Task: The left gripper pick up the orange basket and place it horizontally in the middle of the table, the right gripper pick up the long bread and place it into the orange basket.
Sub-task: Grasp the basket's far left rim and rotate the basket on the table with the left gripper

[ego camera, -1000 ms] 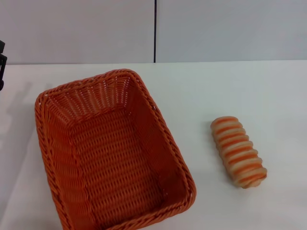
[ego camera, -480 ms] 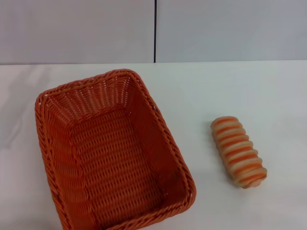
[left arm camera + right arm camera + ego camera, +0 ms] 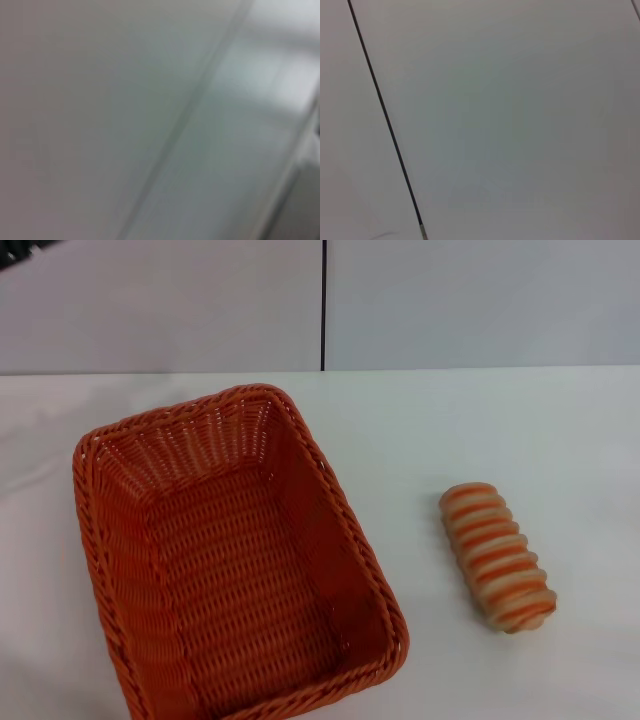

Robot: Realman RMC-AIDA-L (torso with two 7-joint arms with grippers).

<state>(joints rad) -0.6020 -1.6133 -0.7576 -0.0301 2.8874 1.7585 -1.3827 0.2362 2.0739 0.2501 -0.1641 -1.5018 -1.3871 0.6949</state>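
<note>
My left tool shows only as a dark sliver at the top left corner of the head view, high against the wall; a second ago it was lower at the left edge, level with the table's far side, and half a second ago it was out of sight altogether. I cannot tell how far it is open, and it holds nothing that I can see. My right tool is not in any view; its wrist camera shows only pale wall and a dark seam, and my left wrist camera gives nothing usable. The orange basket sits where it was, on the left part of the table, its long side running away from me at a slant, empty. The long bread lies well apart to its right, untouched. So I judge that nothing is done yet: the basket is ungrasped, and I am repositioning my left arm first.
</note>
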